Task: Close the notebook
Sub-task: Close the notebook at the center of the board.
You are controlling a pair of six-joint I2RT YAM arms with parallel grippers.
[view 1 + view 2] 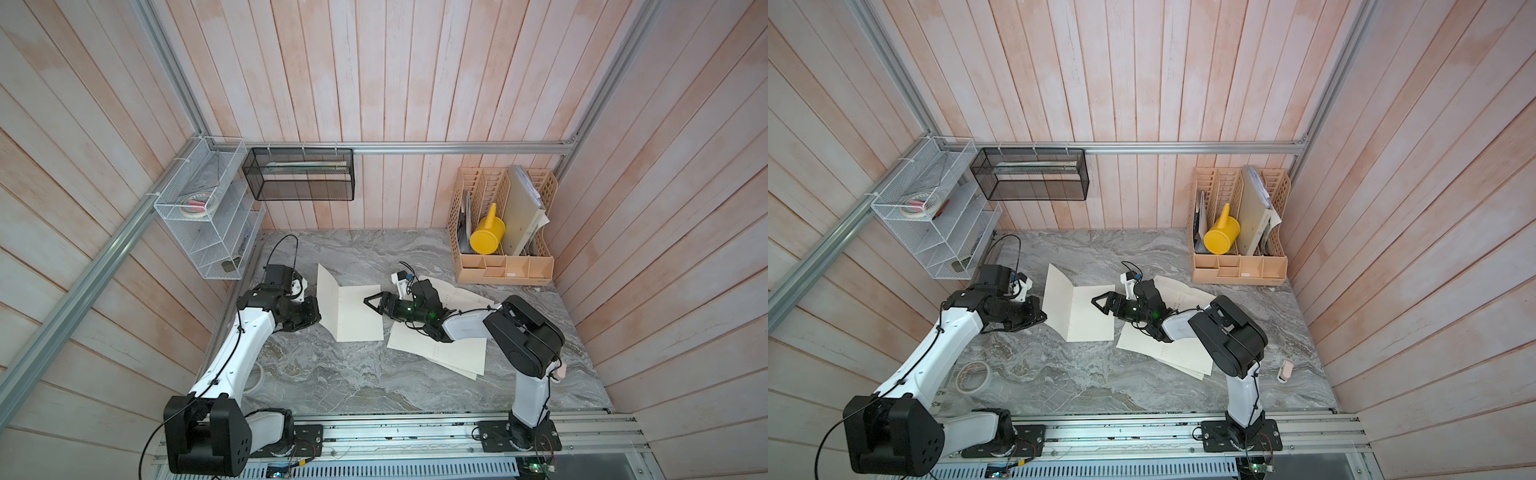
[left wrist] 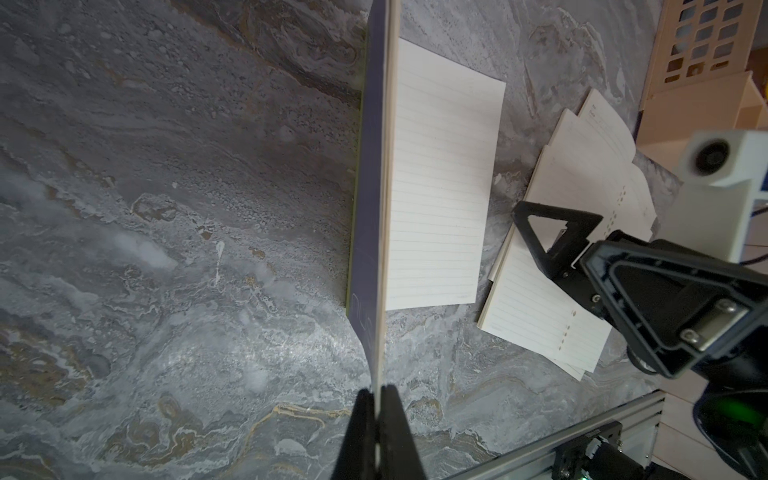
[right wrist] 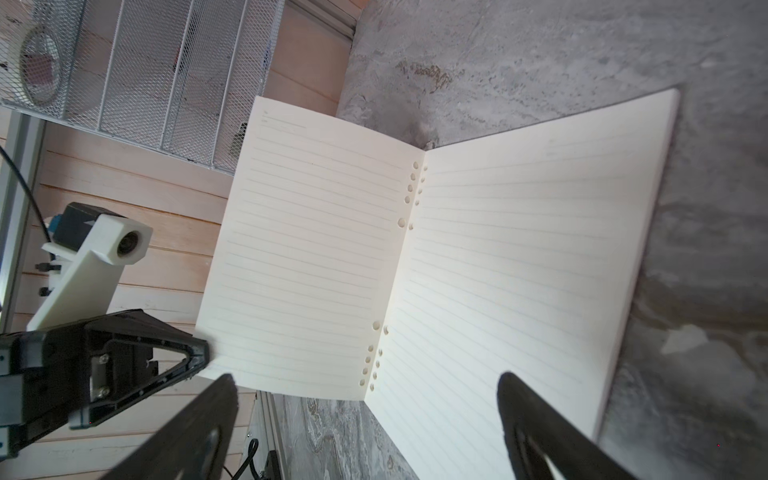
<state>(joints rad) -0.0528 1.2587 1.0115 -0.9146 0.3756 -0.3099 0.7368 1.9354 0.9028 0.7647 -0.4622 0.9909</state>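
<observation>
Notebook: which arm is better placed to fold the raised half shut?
Left. The left fingers are shut on the edge of the notebook's raised half, which stands nearly upright, so that arm likely only needs to carry it over. The right fingers stand open above the flat page, gripping nothing.

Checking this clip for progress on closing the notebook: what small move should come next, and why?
Probably the left gripper should swing the pinched notebook cover over onto the flat lined page: that half stands roughly upright, and the open right gripper hovers near the page's edge.
</observation>
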